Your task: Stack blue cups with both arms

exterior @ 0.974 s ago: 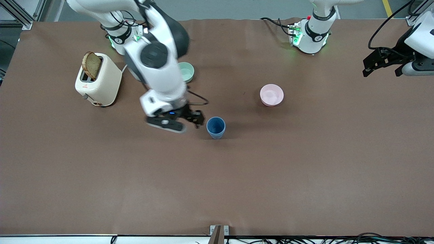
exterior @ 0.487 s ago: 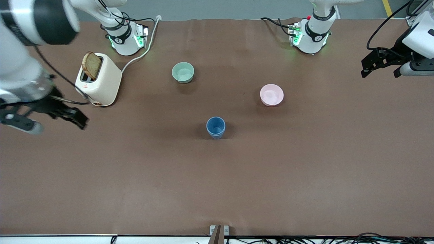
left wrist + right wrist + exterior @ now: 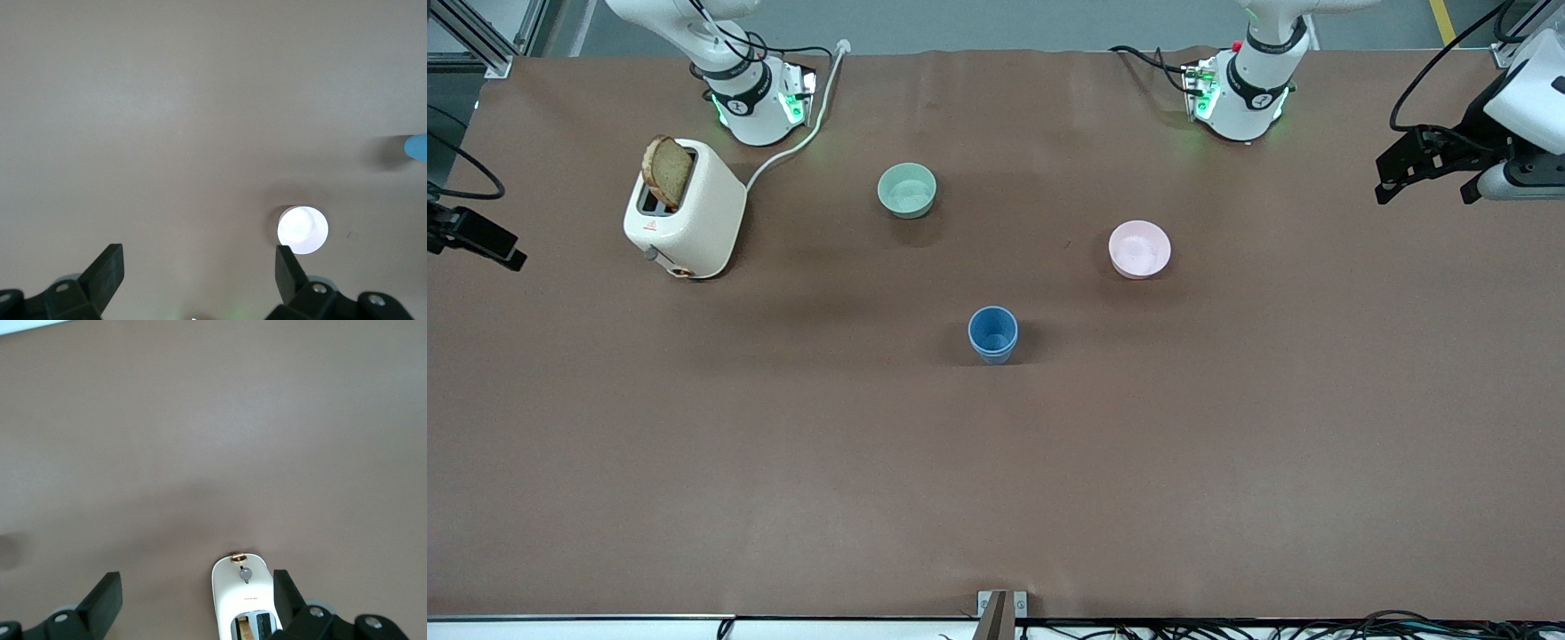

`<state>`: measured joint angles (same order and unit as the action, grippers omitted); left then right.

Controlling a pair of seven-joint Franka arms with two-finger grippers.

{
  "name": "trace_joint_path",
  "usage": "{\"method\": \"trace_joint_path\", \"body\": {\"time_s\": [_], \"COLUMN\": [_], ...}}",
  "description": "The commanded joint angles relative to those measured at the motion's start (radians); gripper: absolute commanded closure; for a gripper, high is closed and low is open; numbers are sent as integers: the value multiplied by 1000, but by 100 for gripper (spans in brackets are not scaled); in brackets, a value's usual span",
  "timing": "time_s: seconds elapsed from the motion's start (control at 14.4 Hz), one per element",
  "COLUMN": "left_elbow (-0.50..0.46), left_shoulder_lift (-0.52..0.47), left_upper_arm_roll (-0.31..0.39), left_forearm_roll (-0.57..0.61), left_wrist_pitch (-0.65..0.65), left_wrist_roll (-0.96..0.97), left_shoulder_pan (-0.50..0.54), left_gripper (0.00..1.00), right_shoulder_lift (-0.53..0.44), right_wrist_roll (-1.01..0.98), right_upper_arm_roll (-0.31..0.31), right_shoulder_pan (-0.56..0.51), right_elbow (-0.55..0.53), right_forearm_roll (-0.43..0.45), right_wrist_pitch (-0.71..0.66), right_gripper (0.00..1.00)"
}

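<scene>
The two blue cups stand nested as one upright stack in the middle of the table; a sliver of the stack shows in the left wrist view. My right gripper is open and empty, up in the air over the table's edge at the right arm's end, with the toaster below it in its wrist view. My left gripper is open and empty, held high over the left arm's end of the table, and shows open in its wrist view. The left arm waits.
A cream toaster with a slice of bread stands near the right arm's base; it also shows in the right wrist view. A mint-green bowl and a pale pink bowl sit farther from the front camera than the cups. The pink bowl also shows in the left wrist view.
My right arm has swung away from beside the cup stack to the right arm's end of the table, past the toaster. The cups and the left arm have not moved.
</scene>
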<state>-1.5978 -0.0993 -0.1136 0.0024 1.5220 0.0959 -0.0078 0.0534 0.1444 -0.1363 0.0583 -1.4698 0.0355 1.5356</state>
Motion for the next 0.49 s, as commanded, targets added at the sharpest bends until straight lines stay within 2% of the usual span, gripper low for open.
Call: {"method": "trace_joint_path", "body": {"time_s": [0.0, 0.07, 0.21, 0.42], "left_elbow": [22, 22, 24, 22], "left_shoulder_lift": [7, 7, 9, 9], "left_upper_arm_roll": [-1, -1, -1, -1], "left_forearm_roll": [-1, -1, -1, -1], "left_wrist_pitch": [-3, -3, -3, -3], "left_wrist_roll": [-11, -11, -11, -11], "left_shoulder_pan": [6, 6, 6, 6], "left_gripper": [0, 0, 0, 0], "right_shoulder_lift": [-26, -23, -23, -23], "right_wrist_roll": [-3, -3, -12, -20], "right_upper_arm_roll": [33, 35, 29, 27], "right_shoulder_pan": [-21, -24, -28, -21], "right_elbow": [-41, -38, -30, -21], "right_forearm_roll": [-14, -16, -80, -74], "right_wrist_pitch": [17, 18, 20, 11], "right_gripper": [0, 0, 0, 0]}}
